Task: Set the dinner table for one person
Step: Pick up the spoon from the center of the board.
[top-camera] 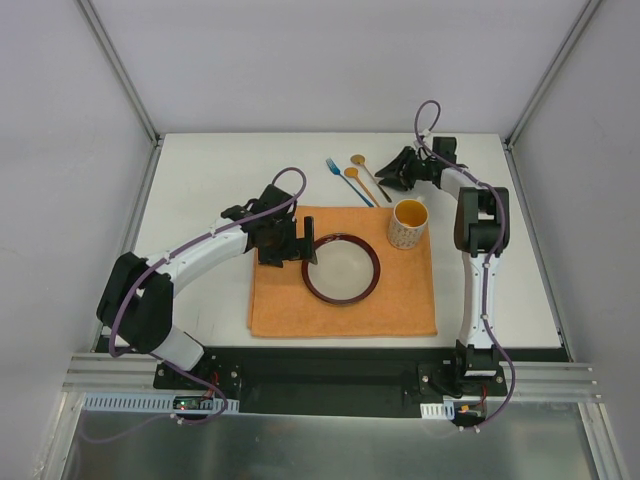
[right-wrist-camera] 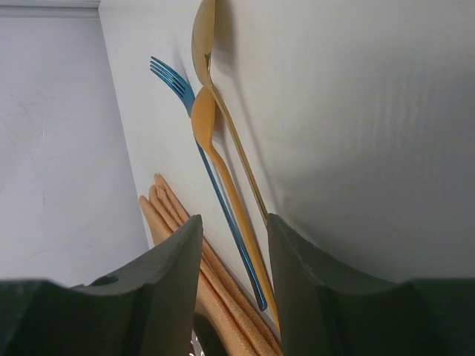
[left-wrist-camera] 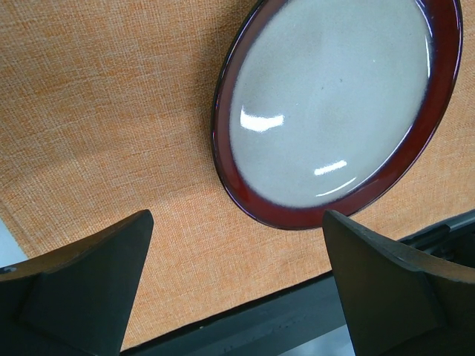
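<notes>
Dinner table [top-camera: 200,180]: white top, fills cell floor betw grey walls, metal posts at far corners. Orange placemat [top-camera: 340,305] near-centre on it. On mat: red-rim plate [top-camera: 342,268], grey glazed centre; yellow mug [top-camera: 408,223] at mat's far-right corner, contents can't tell. Beyond mat's far edge: blue fork [top-camera: 347,181], two gold spoons [top-camera: 357,159]. L gripper [top-camera: 305,248] at plate's left edge, jaws wide apart, holding nothing. R gripper [top-camera: 385,180] by spoon handles, jaws part-open.
</notes>
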{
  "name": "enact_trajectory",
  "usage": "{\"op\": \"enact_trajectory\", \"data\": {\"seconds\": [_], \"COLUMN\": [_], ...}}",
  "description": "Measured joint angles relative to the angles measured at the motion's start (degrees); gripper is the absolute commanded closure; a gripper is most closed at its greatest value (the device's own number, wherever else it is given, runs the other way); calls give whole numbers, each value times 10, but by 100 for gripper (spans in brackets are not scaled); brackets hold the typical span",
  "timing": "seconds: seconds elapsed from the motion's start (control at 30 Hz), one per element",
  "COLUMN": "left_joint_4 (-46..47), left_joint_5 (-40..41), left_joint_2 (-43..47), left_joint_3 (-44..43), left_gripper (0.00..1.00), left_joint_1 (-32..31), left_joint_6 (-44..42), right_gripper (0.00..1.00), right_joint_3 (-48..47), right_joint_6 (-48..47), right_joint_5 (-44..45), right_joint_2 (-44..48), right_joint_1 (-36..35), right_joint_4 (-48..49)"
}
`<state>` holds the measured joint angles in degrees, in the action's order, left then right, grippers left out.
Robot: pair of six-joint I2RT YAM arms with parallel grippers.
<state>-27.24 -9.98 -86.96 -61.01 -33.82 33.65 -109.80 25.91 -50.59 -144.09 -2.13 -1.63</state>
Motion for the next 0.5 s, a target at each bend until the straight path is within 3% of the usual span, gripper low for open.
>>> {"op": "enact_trajectory", "data": {"seconds": [0.23, 0.3, 0.33, 0.37, 0.5], "left_joint_4": [0, 0, 0, 0, 0], "left_joint_5": [0, 0, 0, 0, 0], "left_joint_2": [0, 0, 0, 0, 0], "left_joint_3": [0, 0, 0, 0, 0], "left_gripper": [1, 1, 1, 1, 0], "left_joint_1": [0, 0, 0, 0, 0], "left_joint_6": [0, 0, 0, 0, 0], "right_gripper": [59, 53, 42, 38, 38], "right_joint_3": [0, 0, 0, 0, 20], "right_joint_6": [12, 18, 21, 23, 14], "right_joint_5": [-9, -14, -18, -21, -18], "right_joint_2": [-10, -16, -17, -17, 4], "right_joint_1": [-4, -5, -5, -5, -8], "right_joint_4": [15, 16, 19, 19, 28]}}
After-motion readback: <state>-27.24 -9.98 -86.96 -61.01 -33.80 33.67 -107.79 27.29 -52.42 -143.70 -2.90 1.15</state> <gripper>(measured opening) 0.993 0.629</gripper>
